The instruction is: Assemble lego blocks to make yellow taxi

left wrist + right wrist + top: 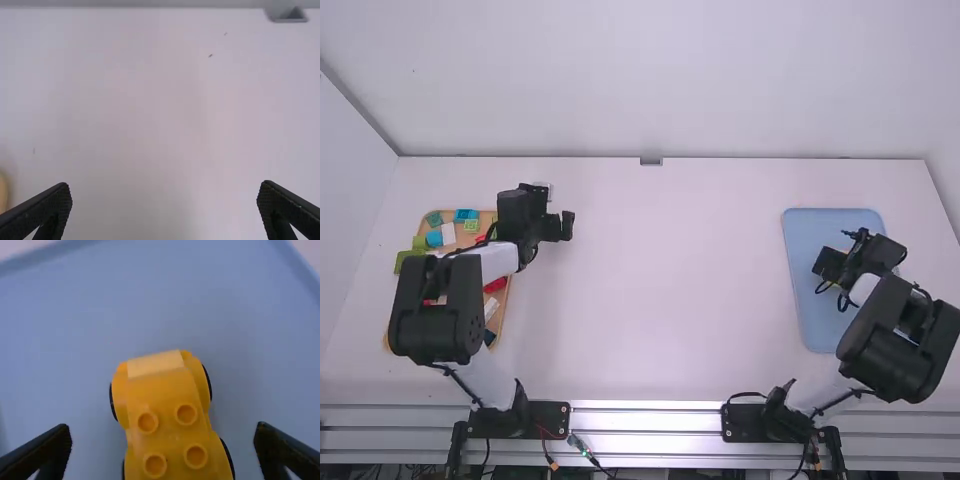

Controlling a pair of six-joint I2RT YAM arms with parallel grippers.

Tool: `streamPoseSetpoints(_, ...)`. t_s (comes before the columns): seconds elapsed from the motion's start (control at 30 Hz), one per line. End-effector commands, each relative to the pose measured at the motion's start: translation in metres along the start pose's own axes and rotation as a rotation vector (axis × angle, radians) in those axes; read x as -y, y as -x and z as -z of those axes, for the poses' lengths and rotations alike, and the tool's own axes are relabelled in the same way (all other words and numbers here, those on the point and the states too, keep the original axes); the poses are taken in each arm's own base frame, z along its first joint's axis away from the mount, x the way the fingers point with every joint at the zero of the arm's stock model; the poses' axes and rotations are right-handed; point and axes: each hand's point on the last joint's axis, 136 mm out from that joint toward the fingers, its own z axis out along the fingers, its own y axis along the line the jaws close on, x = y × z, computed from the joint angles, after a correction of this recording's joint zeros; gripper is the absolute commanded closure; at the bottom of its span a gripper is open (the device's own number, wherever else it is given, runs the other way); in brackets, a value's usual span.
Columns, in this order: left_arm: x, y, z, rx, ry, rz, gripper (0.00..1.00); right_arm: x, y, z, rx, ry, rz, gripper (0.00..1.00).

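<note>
L hand (165,192) wide open, nothing in it, just beside the wooden tray (507,310) w/ loose bricks, e.g. red brick (495,285): prob. light, hard, easy pinch by flat sides. Far R on counter (660,300), blue tray (800,300) holds yellow Duplo-style car (162,390), studs up. R hand (162,427) also wide open, over car, no contact. Car prob. light, stiff, slick, may roll; best grip = waist btwn wheels.

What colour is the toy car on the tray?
The toy car is yellow-orange, best seen in the right wrist view.
</note>
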Motion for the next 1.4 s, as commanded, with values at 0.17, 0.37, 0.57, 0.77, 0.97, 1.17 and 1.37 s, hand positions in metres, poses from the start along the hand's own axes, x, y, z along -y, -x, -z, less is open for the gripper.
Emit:
streamPoseSetpoints(0.17,0.011,0.01,0.013,0.015,0.03,0.034,0.01,0.008,0.01,0.016,-0.061,-0.107,-0.092,0.01)
streamPoseSetpoints(0.37,0.049,0.032,0.044,0.05,-0.026,-0.127,0.01,-0.015,0.045,0.054,-0.109,-0.138,-0.008,0.01)
streamPoseSetpoints(0.57,0.096,0.068,0.101,0.169,-0.102,-0.241,0.01,-0.083,0.083,0.102,-0.081,-0.01,0.111,0.01)
streamPoseSetpoints(0.77,0.116,0.1,0.15,0.31,-0.134,-0.265,0.01,-0.143,0.108,0.143,-0.026,0.087,0.221,0.01)
streamPoseSetpoints(0.97,0.094,0.095,0.165,0.315,-0.067,-0.203,0.05,-0.184,0.109,0.167,0.021,0.188,0.262,0.05)
streamPoseSetpoints(1.17,0.049,0.063,0.169,0.246,0.07,-0.089,0.12,-0.208,0.102,0.183,0.088,0.254,0.306,0.12)
streamPoseSetpoints(1.37,0.027,0.04,0.179,0.245,0.136,-0.061,0.22,-0.206,0.103,0.195,0.171,0.266,0.297,0.2)
